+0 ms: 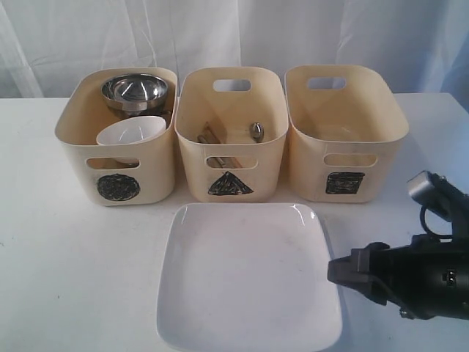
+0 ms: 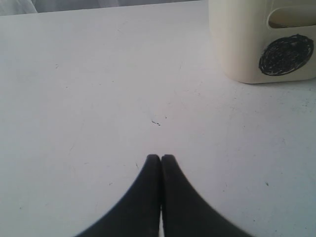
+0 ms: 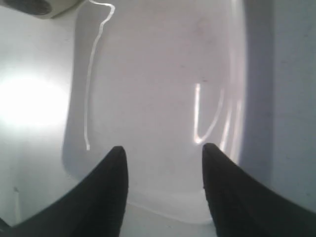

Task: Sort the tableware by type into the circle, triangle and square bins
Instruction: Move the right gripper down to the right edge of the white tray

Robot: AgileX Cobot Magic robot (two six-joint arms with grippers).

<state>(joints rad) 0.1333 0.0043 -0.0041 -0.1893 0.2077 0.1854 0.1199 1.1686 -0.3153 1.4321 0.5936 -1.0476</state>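
White counter (image 1: pixel 44 257), exterior view.

Far left stands the cream plastic tub with a black scribbled circle (image 1: pixel 77 165) on its front. Inside it the large steel bowl (image 1: pixel 135 89) is at the back, sitting high on something steel too hidden to identify. The small white bowl (image 1: pixel 130 136) is tilted at the front, against the tub wall. The left arm is nowhere in this view.

Only the left wrist view has the left tool (image 2: pixel 160 158). Its two dark fingers are pressed together with nothing between them, over bare counter. The circle tub's marked front is well apart from it, and that view does not show the tub's contents.

In the middle is the cream plastic tub with a black triangle (image 1: pixel 192 172). The wooden chopsticks (image 1: pixel 211 136) and steel cutlery (image 1: pixel 257 131) lie on its floor, with a spoon head showing. Only the exterior view sees these.

The large white square plate (image 1: pixel 245 279) lies flat on the counter in front of the triangle tub, near it but apart from all three tubs.

To the right is the cream plastic tub with a black square (image 1: pixel 308 165).

Far right, the right tool (image 1: pixel 337 273) sits low, just beside the plate's right edge and pointing at it. The exterior view does not show the gap between its fingers. The right wrist view does: the fingers stand wide apart with nothing held, tips over the plate near its rim. The plate fills most of that view. Can't tell whether the tips touch it.
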